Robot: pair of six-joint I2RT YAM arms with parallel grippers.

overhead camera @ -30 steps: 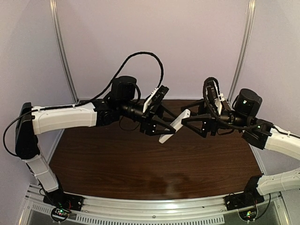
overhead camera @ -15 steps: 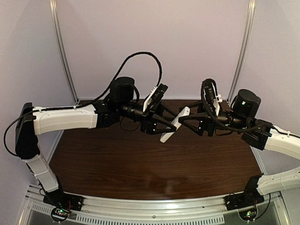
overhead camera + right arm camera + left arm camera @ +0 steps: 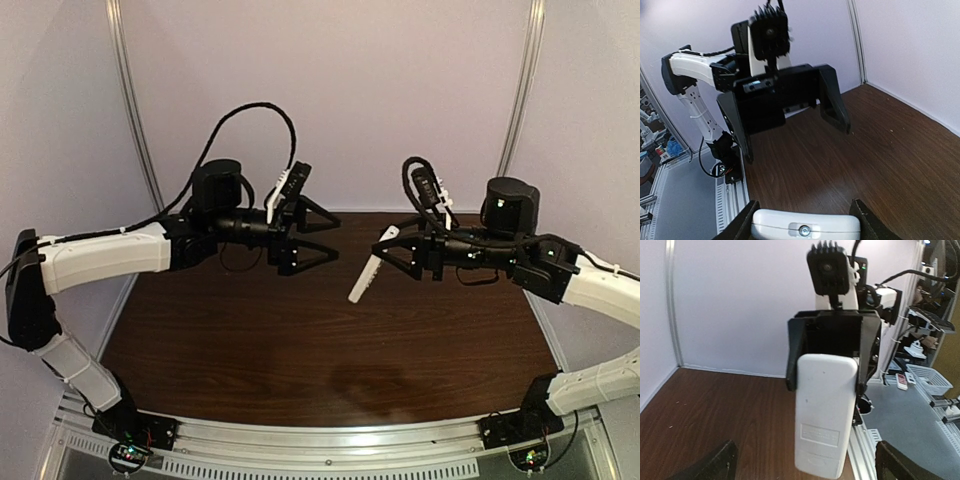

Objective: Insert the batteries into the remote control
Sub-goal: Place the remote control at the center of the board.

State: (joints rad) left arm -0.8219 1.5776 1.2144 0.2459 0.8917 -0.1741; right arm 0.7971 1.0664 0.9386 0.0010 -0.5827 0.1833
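Remote control (image 3: 364, 280), one, gripped by right fingers (image 3: 400, 265), left fingers (image 3: 315, 258) spread

The left arm (image 3: 100, 255) and right arm (image 3: 600, 295) wear white shells over black joints with round black motor caps (image 3: 510, 200). The left gripper (image 3: 335, 240) and right gripper (image 3: 381, 256) are black, with wedge-shaped fingers (image 3: 832, 102). A black braided cable (image 3: 255, 105) arches at 11 o'clock, with a shorter one at 1. Black bases (image 3: 135, 430) at 7 and 5 o'clock carry tiny lights (image 3: 127, 455).
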